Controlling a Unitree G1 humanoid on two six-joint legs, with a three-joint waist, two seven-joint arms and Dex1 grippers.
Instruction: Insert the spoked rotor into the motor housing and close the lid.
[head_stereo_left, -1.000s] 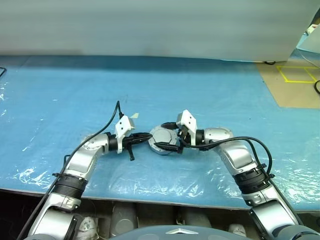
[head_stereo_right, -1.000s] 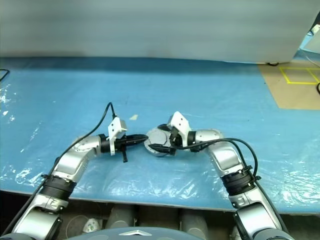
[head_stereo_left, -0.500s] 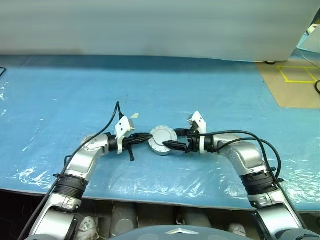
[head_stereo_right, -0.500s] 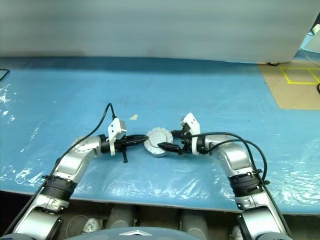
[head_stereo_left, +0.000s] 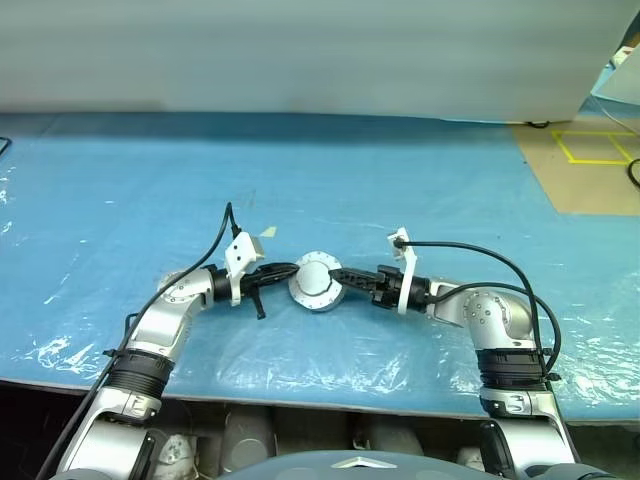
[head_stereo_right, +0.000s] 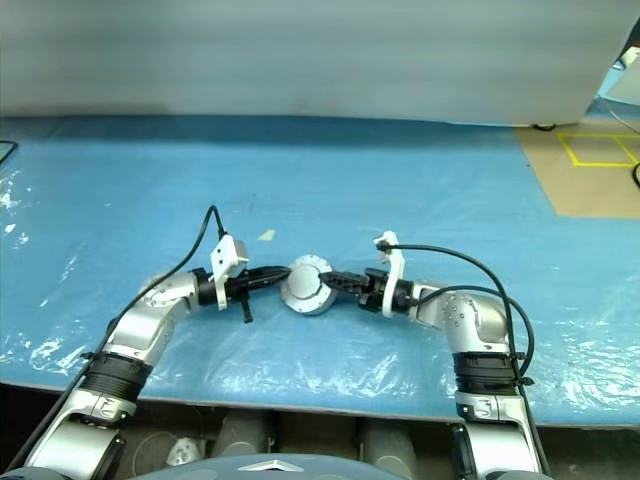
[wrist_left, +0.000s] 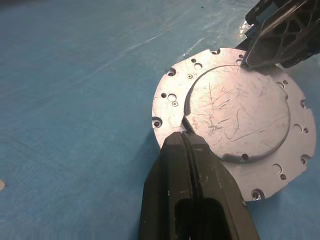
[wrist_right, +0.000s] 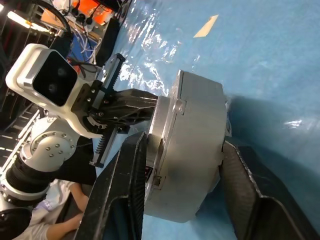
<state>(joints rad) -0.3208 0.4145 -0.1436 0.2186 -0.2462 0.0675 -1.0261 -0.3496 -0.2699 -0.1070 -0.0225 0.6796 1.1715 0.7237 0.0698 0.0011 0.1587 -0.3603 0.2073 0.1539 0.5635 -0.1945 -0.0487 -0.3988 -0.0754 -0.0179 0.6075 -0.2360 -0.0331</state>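
The motor housing (wrist_right: 195, 150) is held up above the blue table between my two grippers. The plain grey lid (wrist_left: 235, 115) lies flat on top of it, and the pair shows as a silver disc (head_stereo_left: 315, 282). My left gripper (wrist_left: 186, 137) is shut, and its tips rest on the lid's raised centre. From the other side my right gripper (wrist_right: 184, 141) brackets the housing. One finger (wrist_right: 131, 165) lies against the lid's flange, the other (wrist_right: 240, 170) against the housing's opposite side. The spoked rotor is hidden.
A small pale tape scrap (head_stereo_left: 265, 232) lies on the blue sheet just behind the left gripper. The sheet's near part is wrinkled and glossy (head_stereo_left: 300, 355). At the far right is brown floor with yellow tape (head_stereo_left: 590, 150). A pale wall runs along the table's back.
My right gripper has rolled over, drawn back to the right and narrowed around the housing. The housing has moved slightly left. The left gripper has stayed put and shut.
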